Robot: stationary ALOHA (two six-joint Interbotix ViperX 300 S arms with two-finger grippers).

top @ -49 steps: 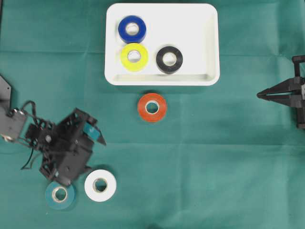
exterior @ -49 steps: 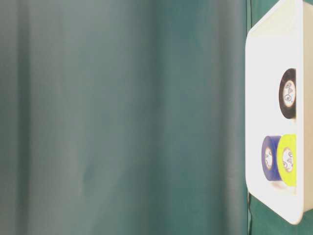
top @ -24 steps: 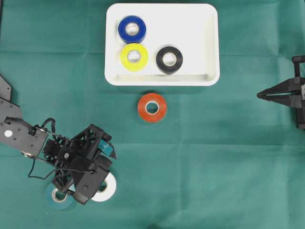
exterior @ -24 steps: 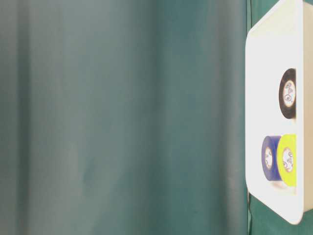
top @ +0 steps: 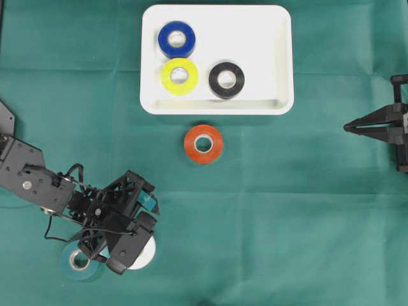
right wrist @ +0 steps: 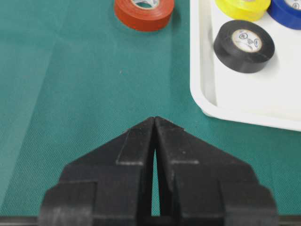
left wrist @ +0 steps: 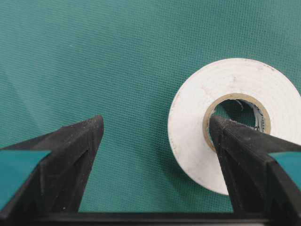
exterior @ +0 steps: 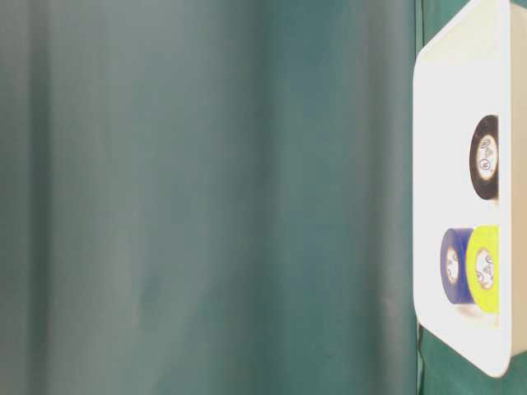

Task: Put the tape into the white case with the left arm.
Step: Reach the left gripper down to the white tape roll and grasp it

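A white tape roll lies flat on the green cloth at the front left, mostly covered by my left gripper in the overhead view. That gripper is open. Its right finger tip sits over the roll's hole, and its left finger is over bare cloth. An orange tape roll lies just in front of the white case. A teal tape roll lies left of the white one. My right gripper rests shut at the right edge, holding nothing.
The white case holds a blue roll, a yellow roll and a black roll; its far right part is bare. In the right wrist view, the orange roll and the case's rim lie ahead.
My left arm has swung toward the front and right, coming over the white tape roll and covering most of it. Its jaws stayed open. The right arm has not moved.
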